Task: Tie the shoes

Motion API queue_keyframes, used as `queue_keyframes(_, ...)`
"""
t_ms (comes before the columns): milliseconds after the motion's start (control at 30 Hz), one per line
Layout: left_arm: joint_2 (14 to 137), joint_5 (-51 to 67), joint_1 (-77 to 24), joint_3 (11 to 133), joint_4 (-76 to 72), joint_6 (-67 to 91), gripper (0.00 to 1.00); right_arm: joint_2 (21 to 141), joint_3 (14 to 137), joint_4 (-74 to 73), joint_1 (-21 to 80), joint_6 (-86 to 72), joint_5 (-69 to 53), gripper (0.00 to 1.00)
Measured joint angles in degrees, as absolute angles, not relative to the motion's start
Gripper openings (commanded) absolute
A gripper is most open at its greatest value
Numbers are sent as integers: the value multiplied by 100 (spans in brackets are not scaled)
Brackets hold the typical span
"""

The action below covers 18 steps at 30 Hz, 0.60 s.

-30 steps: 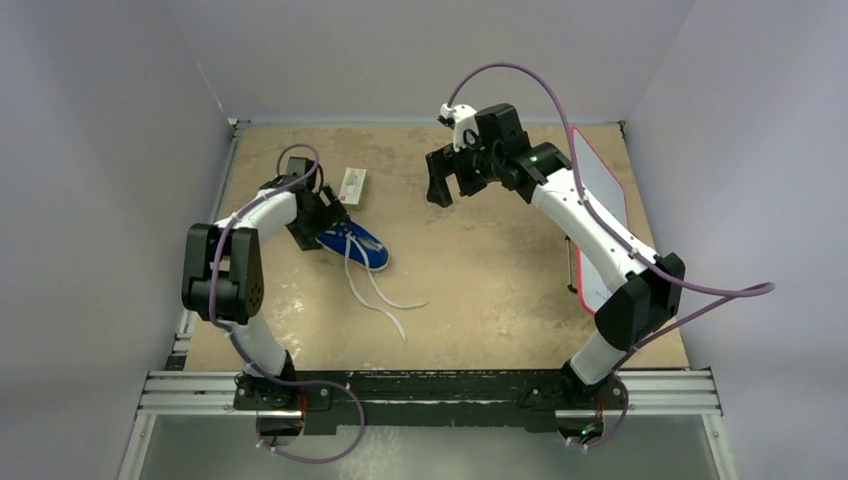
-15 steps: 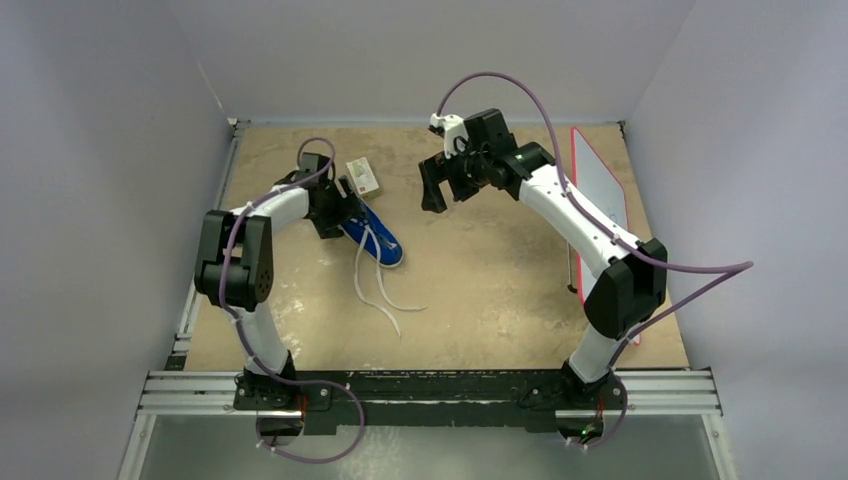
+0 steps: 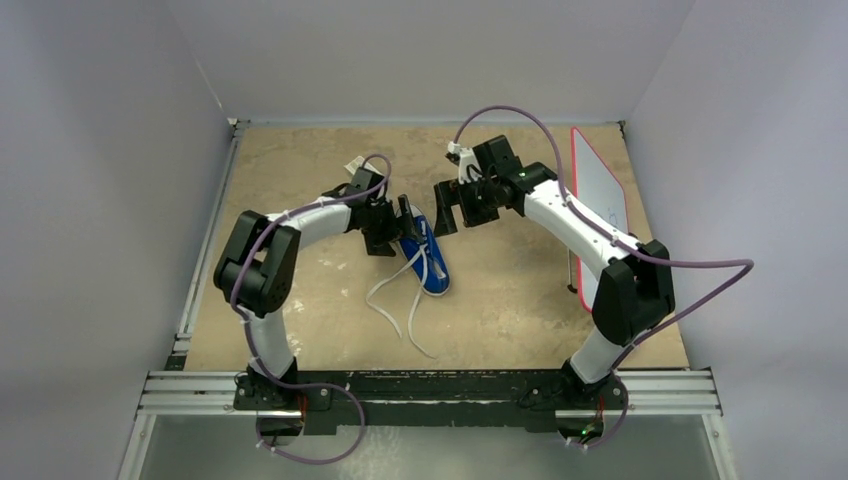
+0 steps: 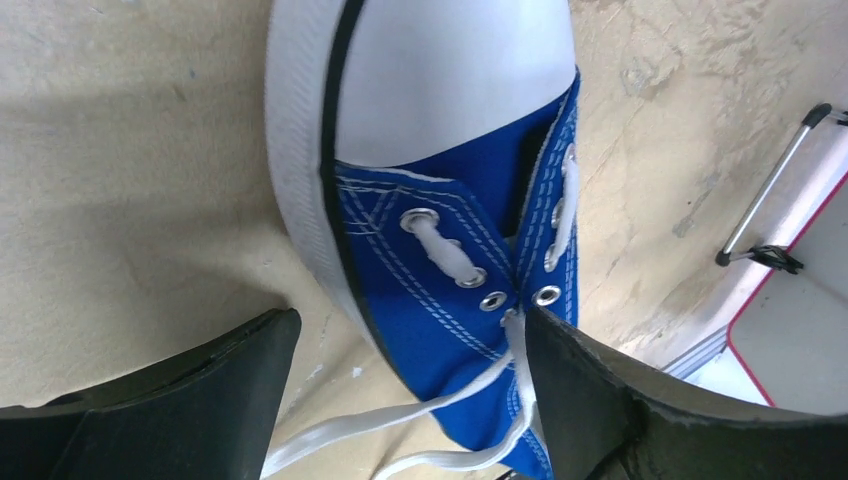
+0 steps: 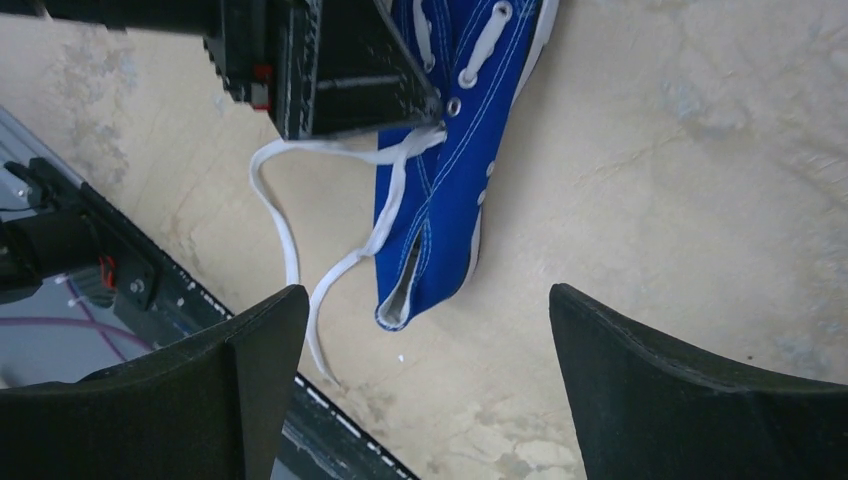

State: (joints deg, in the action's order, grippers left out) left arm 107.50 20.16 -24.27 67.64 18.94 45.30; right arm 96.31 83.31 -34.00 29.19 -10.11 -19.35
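The small blue sneaker (image 3: 433,272) with a white sole lies near the table's middle. Its long white laces (image 3: 395,300) trail loose toward the near edge. My left gripper (image 3: 405,226) is open and straddles the shoe's far end. In the left wrist view (image 4: 408,330) one finger (image 4: 590,390) touches the laces (image 4: 400,425) by the eyelets, and the other stands clear of the sole. My right gripper (image 3: 447,212) is open and empty, hovering just right of the left one. In the right wrist view (image 5: 428,300) it looks down on the shoe (image 5: 440,200) and laces (image 5: 290,230).
A white board with a red edge (image 3: 600,195) lies along the right side, with a thin metal stand (image 4: 770,215) beside it. A small white box (image 3: 354,164) shows at the back, partly behind the left arm. The black rail (image 3: 430,385) runs along the near edge.
The left gripper has swept right and nearer, dragging the shoe from the back left toward the middle. The laces followed. The right gripper has come down and nearer, close to the left one.
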Motion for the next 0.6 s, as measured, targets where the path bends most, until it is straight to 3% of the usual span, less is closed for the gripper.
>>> queue_keyframes(333,10165,1885,-2298,6790,2436,3771,91,9356,7728,-3389,2860,-1214,-2377,87)
queue_keyframes(600,9275,2036,-2294,5817,2423,3310,91,9347,7559,-3347,2902,-1398,-2637,86)
